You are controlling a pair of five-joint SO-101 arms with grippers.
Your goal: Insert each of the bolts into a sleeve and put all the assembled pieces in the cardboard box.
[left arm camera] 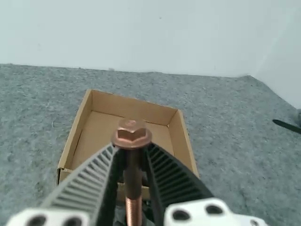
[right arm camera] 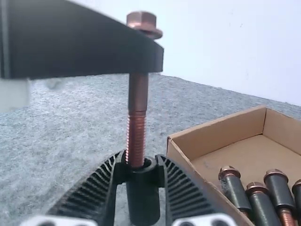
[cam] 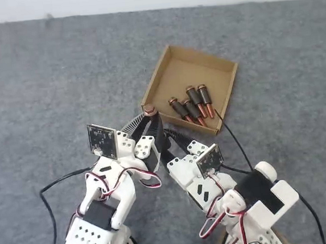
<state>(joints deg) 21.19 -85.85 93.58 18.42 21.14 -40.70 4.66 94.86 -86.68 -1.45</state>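
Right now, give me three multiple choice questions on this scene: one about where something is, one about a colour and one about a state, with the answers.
1. Where is the bolt that the left end effector holds?
A) upright over the sleeve, outside the cardboard box
B) lying inside that box
C) lying loose, held by nothing

2. What colour is the sleeve in the right end effector?
A) white
B) copper
C) black

3. How far is the bolt into the sleeve?
A) seated to its head
B) only its threaded tip is in the mouth
C) well clear of it

Answers:
1 A: the right wrist view shows it standing over the sleeve, beside the box wall.
2 C: the sleeve is plainly black.
3 B: most of the shank shows bare above the sleeve.
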